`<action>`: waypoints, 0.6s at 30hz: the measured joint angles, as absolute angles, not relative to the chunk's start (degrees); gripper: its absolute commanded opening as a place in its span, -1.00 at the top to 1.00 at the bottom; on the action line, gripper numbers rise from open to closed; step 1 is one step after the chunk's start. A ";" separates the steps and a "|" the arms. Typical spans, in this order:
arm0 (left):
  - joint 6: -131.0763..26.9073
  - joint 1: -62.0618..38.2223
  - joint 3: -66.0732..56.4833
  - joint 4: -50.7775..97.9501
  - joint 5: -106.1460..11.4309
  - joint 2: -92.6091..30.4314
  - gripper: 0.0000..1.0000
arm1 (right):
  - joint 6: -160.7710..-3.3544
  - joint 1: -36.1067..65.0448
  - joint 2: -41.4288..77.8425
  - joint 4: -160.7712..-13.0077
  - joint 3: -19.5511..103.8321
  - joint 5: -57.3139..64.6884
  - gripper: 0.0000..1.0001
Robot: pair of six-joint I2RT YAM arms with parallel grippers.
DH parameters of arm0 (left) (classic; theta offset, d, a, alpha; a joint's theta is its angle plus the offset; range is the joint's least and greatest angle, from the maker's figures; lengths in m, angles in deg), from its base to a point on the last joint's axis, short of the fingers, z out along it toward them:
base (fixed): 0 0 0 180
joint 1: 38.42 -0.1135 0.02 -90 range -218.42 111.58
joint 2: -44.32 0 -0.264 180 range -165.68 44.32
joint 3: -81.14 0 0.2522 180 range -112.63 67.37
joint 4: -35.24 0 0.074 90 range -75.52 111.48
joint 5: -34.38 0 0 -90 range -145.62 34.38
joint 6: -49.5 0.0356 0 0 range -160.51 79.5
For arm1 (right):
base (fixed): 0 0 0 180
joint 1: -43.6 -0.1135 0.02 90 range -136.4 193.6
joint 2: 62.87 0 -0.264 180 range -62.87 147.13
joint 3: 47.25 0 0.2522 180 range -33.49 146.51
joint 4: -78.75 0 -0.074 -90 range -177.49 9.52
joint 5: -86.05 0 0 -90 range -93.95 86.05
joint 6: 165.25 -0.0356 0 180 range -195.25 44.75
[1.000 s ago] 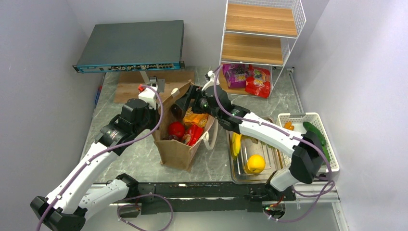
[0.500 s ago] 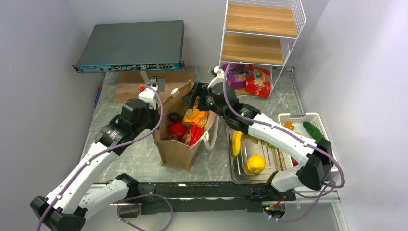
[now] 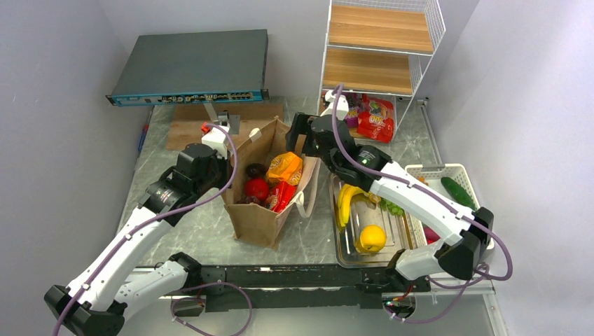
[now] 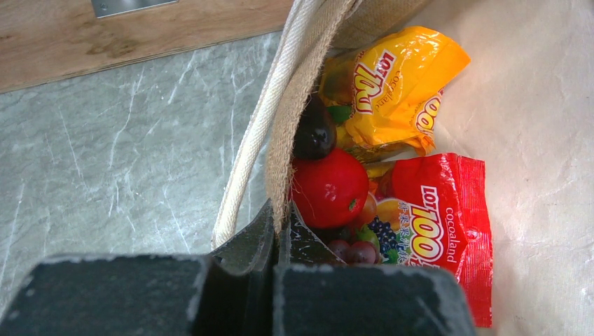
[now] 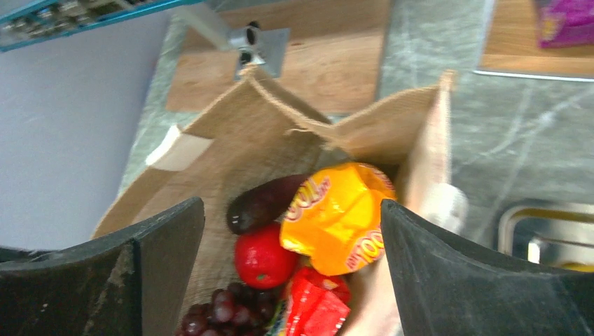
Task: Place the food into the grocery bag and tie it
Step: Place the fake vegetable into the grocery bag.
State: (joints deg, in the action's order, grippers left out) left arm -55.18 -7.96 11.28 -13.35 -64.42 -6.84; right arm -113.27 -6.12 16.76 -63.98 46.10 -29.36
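While the left gripper (image 4: 277,231) pinched the bag (image 3: 259,217) at its nine-o'clock rim, the right gripper (image 5: 291,213) hung wide open over the orange packet (image 5: 340,210) inside.

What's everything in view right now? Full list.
grocery bag: one, brown, table centre
snack packets: two, orange and red, in bag
apple: one, red, in bag
grapes: one bunch, dark purple, in bag
oblong vegetable: one, dark, in bag
banana: at least one, yellow, metal tray right of bag
round fruit: one, yellow, same tray
cucumber: one, green, white basket far right
rack packets: two, red and purple, wire rack bottom level
flat box: one, grey, back left
wooden board: one, tan, behind bag
left tool: shut on bag rim
right tool: open, over bag
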 measured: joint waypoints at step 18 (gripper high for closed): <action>-55.18 -7.94 11.28 -13.32 -64.39 -6.88 1.00 | -115.61 2.30 3.23 -58.25 36.72 -35.57 -0.99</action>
State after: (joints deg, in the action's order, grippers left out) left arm -55.18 -7.94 11.28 -13.32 -64.39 -6.88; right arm -115.61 2.30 3.23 -58.25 36.72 -35.57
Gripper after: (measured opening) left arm 0.031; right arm 0.994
